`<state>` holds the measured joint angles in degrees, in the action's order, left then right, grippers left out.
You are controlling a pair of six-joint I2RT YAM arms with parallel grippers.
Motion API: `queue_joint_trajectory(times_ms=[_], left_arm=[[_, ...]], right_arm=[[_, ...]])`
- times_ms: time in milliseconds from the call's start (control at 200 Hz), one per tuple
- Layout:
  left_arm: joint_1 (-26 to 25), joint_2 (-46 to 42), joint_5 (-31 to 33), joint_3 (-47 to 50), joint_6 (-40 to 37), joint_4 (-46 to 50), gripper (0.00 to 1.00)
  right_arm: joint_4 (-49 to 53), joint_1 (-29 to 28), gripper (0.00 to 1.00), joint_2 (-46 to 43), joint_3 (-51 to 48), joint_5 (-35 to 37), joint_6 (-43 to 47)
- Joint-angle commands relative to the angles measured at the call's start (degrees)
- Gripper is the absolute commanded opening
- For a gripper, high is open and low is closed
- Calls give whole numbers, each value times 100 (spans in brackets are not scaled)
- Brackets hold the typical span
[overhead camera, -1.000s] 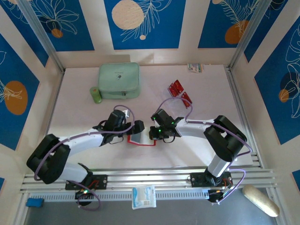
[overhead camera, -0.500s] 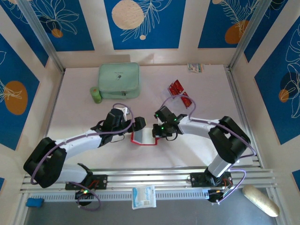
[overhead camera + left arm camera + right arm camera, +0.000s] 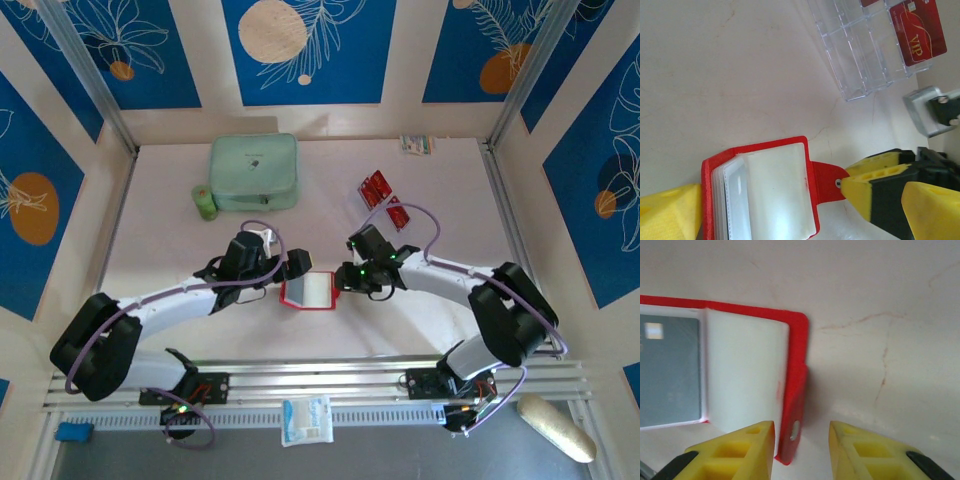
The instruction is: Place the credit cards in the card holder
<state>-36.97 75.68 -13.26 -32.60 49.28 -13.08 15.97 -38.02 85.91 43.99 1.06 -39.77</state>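
Note:
The red card holder (image 3: 308, 292) lies open on the table between the two arms, its pale clear sleeves (image 3: 772, 195) facing up. Its snap tab (image 3: 796, 427) stands on edge between the fingers of my right gripper (image 3: 801, 447), which is partly open and not pressing it. My left gripper (image 3: 800, 217) is open wide over the holder, one yellow finger (image 3: 670, 212) at the holder's left edge. In the top view the left gripper (image 3: 297, 268) and right gripper (image 3: 342, 283) flank the holder. Red credit cards (image 3: 375, 187) lie farther back; one reads VIP (image 3: 917, 30).
A clear plastic rack holds the cards. A mint-green zip case (image 3: 254, 172) and a small green cylinder (image 3: 205, 203) sit at the back left, a small packet (image 3: 416, 144) at the back right. A white pack (image 3: 306, 420) lies on the front rail.
My right gripper has drawn back to the right off the holder. The holder now lies uncovered with its sleeves showing. The left arm shifted slightly and then held still.

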Motion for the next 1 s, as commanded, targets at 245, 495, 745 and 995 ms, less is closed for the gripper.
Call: queue_joint_trajectory(times_ms=[245, 495, 745, 995], left_arm=[[-127, -18, -133, -365, 23, 98, 100], [-388, 255, -72, -580, 82, 27, 100], [-703, 869, 16, -982, 112, -166, 100], [-926, 1368, 211, -1021, 144, -262, 100]], right_arm=[[-928, 347, 0, 438, -162, -678, -91], [-1196, 482, 0, 620, -65, -1124, -100], [-546, 1005, 37, -98, -186, -962, -43], [458, 1652, 54, -1185, -304, -756, 440]])
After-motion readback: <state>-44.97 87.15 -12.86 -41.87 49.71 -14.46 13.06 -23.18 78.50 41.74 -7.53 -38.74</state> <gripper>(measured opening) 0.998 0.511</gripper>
